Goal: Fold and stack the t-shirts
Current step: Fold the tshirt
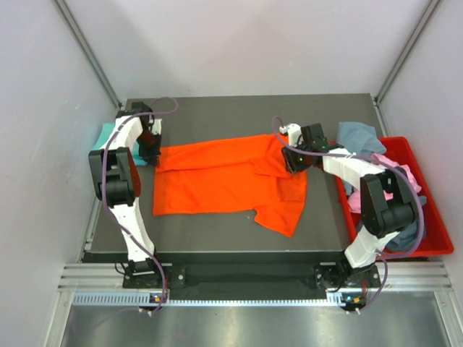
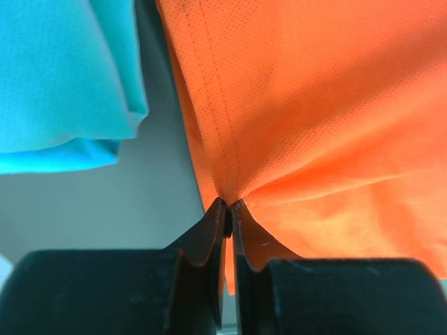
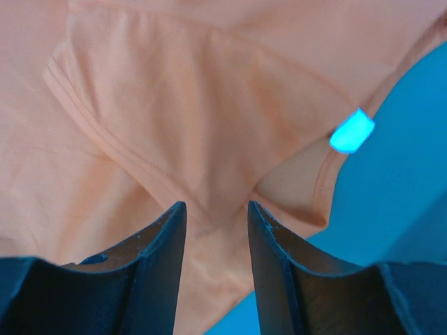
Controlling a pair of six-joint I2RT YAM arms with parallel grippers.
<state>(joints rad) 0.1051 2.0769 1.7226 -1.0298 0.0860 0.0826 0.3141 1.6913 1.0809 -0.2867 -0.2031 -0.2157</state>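
The bright orange t-shirt [image 1: 217, 181] lies spread on the dark table [image 1: 217, 235], one sleeve folded over near the front right. My left gripper [image 1: 154, 157] is at the shirt's left edge and shut on a pinch of its hem; the wrist view shows the gripper [image 2: 228, 204] with orange cloth [image 2: 314, 105] bunching out of it. My right gripper [image 1: 295, 163] is over the shirt's collar end. Its wrist view shows the gripper [image 3: 216, 209] open, with a fold of the shirt [image 3: 195, 125], washed out to peach, lying between the fingers [image 3: 157, 241]. The small neck label [image 3: 351, 131] shows near the collar.
A folded teal t-shirt [image 1: 108, 134] lies at the table's far left, right beside my left gripper, and shows in the left wrist view [image 2: 63, 77]. A red plastic bin [image 1: 412, 253] at the right holds grey-blue [image 1: 358, 136] and pink [image 1: 398, 170] shirts. Walls close in both sides.
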